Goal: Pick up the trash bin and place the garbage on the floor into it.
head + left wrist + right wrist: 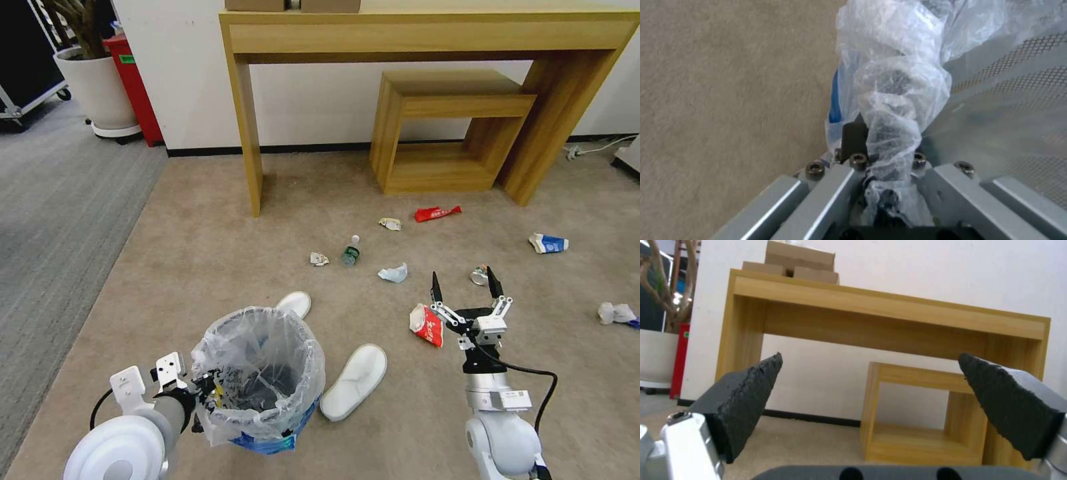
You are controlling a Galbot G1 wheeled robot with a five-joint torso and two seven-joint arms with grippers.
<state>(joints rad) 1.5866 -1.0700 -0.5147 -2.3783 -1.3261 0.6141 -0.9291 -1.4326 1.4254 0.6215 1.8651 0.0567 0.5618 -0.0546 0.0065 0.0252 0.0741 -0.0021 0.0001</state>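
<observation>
At lower left of the head view, the left tool (200,390) is clamped on the trash bin (263,373) rim through its crinkled liner. Lower right, the right tool (467,288) gapes empty above a red wrapper (427,325). Slippery plastic could let the rim slide free, tipping the bin.

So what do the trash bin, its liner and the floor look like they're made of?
The trash bin: its wall looks like perforated metal mesh, seen through the liner; uncertain. The liner: thin clear plastic film, crinkled and glossy, and the left gripper is shut on it at the rim. The floor: short-pile beige carpet, matte.
</observation>
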